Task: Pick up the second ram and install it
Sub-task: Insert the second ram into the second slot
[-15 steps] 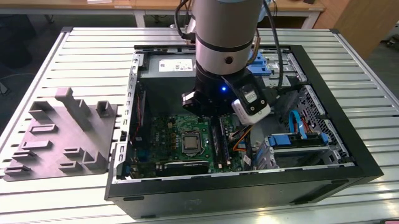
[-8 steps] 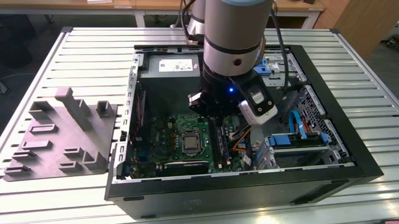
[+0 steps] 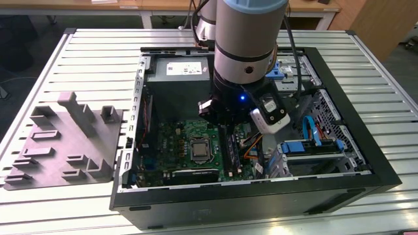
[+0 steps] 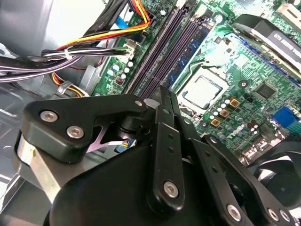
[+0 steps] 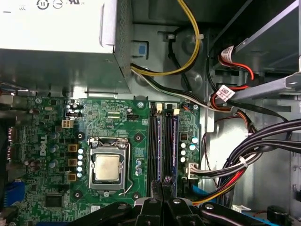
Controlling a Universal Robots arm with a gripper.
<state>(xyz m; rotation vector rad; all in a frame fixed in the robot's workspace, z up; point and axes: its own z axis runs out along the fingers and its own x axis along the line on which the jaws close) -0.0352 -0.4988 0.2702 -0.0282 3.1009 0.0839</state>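
In the exterior view a slatted metal table (image 3: 98, 54) carries an open black computer case (image 3: 228, 208); the arm (image 3: 245, 44) comes in from twelve o'clock and reaches down into the middle of the case; a grey moulded fixture (image 3: 65, 147) lies on the table at nine o'clock from the case, just beside its wall; inside, the grey power supply (image 3: 179, 68) sits at eleven o'clock, the green motherboard (image 3: 176, 142) at seven o'clock and a blue drive bracket (image 3: 307, 147) at four o'clock; bundled cables (image 5: 249, 155) run along the case wall beside the board; the processor socket (image 5: 107, 167) lies flat next to a bank of black memory slots (image 5: 167, 141); the gripper (image 5: 162, 181) hangs over one end of that bank, its black fingers pressed together with no gap and nothing visible between them; the second ram (image 4: 192, 55), a blue-green stick with small dark chips, stands on edge in the bank on its socket side; whether the fingertips touch it cannot be told.
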